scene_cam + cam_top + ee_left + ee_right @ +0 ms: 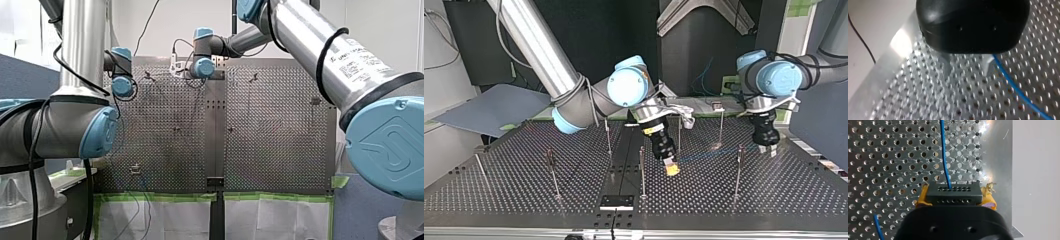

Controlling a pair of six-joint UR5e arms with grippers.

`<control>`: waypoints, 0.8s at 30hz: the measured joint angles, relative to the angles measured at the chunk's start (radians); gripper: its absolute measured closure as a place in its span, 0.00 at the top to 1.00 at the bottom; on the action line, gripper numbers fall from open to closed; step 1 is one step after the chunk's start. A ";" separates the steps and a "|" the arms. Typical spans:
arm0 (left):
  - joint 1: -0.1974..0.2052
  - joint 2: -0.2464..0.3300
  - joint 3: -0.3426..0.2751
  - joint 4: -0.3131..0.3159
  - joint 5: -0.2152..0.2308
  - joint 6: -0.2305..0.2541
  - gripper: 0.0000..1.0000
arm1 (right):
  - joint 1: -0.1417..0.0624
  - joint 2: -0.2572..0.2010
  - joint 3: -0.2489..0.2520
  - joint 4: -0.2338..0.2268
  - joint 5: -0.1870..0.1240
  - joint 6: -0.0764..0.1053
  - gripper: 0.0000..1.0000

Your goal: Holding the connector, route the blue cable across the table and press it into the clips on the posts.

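Note:
In the right wrist view, my right gripper (955, 196) is shut on the black connector (951, 192), its yellow pads (989, 198) on both sides. The blue cable (944, 157) runs out of the connector ahead of the gripper over the perforated table (885, 157). In the top view, my right gripper (671, 169) hangs low near the middle, and the cable (704, 157) trails from it towards my left gripper (769, 148). In the left wrist view, my left gripper (968, 68) is open just above the table with nothing between its metal fingers (948, 66). The cable (1013, 85) lies beside one finger.
Several thin posts stand on the table, among them one (642, 170) just beside my right gripper, one (738, 170) near my left gripper and one (553, 172) at the top view's left. A black plate (616, 201) sits at the table's near edge.

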 joint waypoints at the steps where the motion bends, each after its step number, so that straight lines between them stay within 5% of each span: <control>1: -0.004 0.004 -0.001 -0.005 0.005 0.000 0.99 | 0.000 0.000 0.000 0.000 0.003 0.000 0.00; 10: -0.038 0.048 -0.003 -0.077 -0.011 0.040 0.99 | 0.000 0.009 0.001 0.003 0.032 0.003 0.00; 24: -0.050 0.171 -0.065 -0.205 0.000 0.060 0.99 | 0.000 0.014 0.002 0.007 0.036 0.004 0.00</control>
